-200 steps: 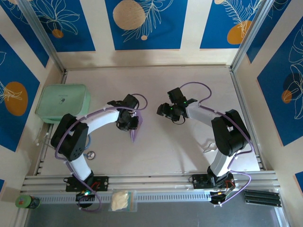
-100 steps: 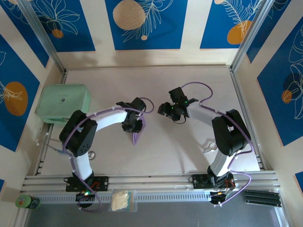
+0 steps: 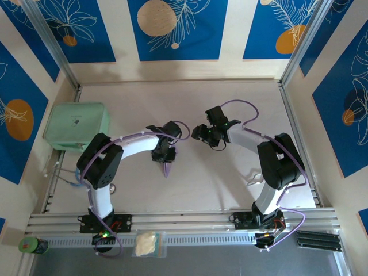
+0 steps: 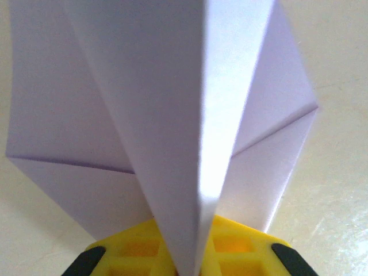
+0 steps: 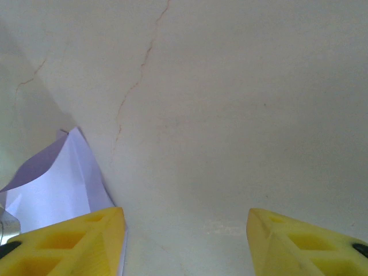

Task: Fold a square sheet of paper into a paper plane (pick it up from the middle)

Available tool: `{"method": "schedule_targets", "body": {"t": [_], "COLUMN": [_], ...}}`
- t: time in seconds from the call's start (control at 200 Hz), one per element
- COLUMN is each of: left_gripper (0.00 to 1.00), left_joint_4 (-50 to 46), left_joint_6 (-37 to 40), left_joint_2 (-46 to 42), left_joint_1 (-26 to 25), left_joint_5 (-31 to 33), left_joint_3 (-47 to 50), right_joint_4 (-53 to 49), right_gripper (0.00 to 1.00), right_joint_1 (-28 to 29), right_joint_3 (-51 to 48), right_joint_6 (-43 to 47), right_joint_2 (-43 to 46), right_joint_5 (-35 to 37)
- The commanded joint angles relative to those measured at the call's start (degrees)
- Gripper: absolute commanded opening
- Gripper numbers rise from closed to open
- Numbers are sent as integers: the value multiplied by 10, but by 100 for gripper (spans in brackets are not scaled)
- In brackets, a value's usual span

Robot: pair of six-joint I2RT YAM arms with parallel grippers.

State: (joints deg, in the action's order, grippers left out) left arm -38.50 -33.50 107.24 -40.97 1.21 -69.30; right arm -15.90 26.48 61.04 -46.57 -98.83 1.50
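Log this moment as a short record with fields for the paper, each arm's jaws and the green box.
paper plane: lilac, folded, its point aimed at the table's near edge
left jaws: shut on the paper plane
right jaws: open, holding nothing, apart from the plane on its left
green box: at the left edge of the table, apart from both arms

Pale table (image 3: 230, 178) bearing mint-green box (image 3: 76, 125)

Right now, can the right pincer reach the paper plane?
Probably yes: the right pincer stands open beside the paper plane, bare table between them, though the left pincer is shut on it.
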Motion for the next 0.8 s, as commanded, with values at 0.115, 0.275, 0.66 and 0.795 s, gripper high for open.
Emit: {"method": "schedule_targets", "body": {"t": [0.115,0.275,0.66,0.795], "left_gripper": [5,3,6,6], "left_joint_4": [-16,-17,0,-28], "left_joint_6": [-9,13,43,34], "left_joint_2": [-12,-31,108,175], "left_joint_1": [-6,7,84,93], "left_joint_5": [48,91,56,58], "left_joint_3": [-28,-65,-237,-323], "right_joint_4": [-2,-5,24,21], "right_gripper": [61,68,95,97], "right_joint_1": [-6,-19,-56,-61], "right_joint_3": [-14,-18,-57,-59], "right_joint_6": [4,25,86,90], "right_joint_2": [23,51,121,120], "right_joint_5": [5,27,36,30]}}
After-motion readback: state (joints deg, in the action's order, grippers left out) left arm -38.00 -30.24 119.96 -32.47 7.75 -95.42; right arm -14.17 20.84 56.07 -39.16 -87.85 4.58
